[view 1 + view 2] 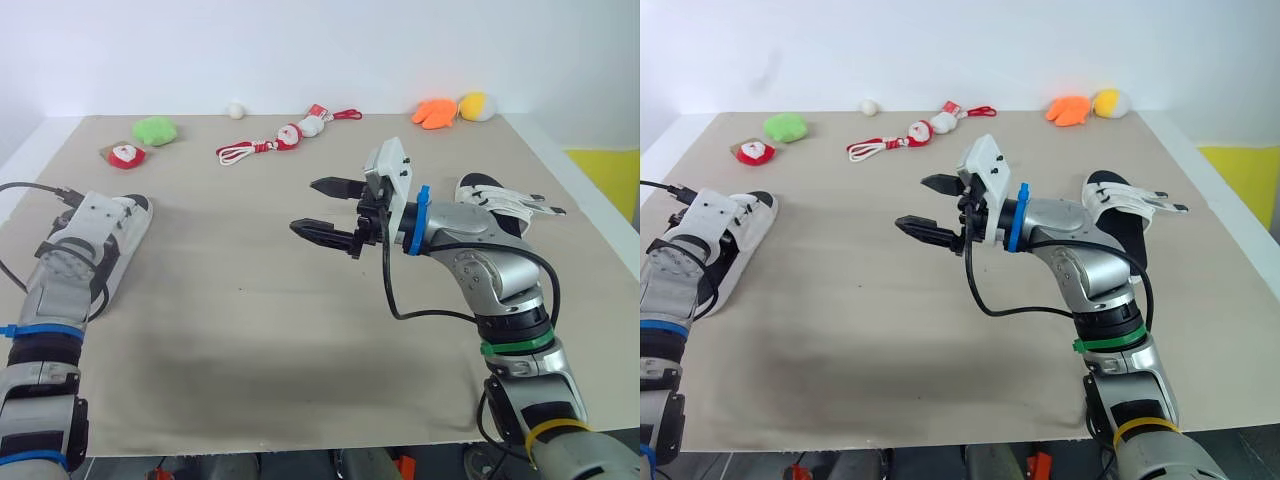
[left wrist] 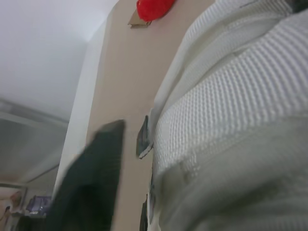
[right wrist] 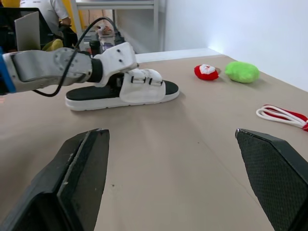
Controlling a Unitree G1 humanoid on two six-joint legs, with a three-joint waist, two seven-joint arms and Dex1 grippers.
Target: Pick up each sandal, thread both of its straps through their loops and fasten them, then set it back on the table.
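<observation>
Right pincer [image 1: 305,207] is spread wide and empty, hovering over the middle of the beige tabletop [image 1: 250,340]. Left pincer [image 3: 114,81] is down on the white two-strap sandal with black footbed [image 3: 144,89], which lies flat near the left edge; it is half open; can't tell whether it is opening, closing or still. Second white sandal [image 1: 497,200] lies just behind the right forearm with strap ends sticking out sideways, and a green plush lump [image 1: 155,130], red-and-white looped cord [image 1: 240,152] and orange plush toy [image 1: 434,112] sit along the far edge.
</observation>
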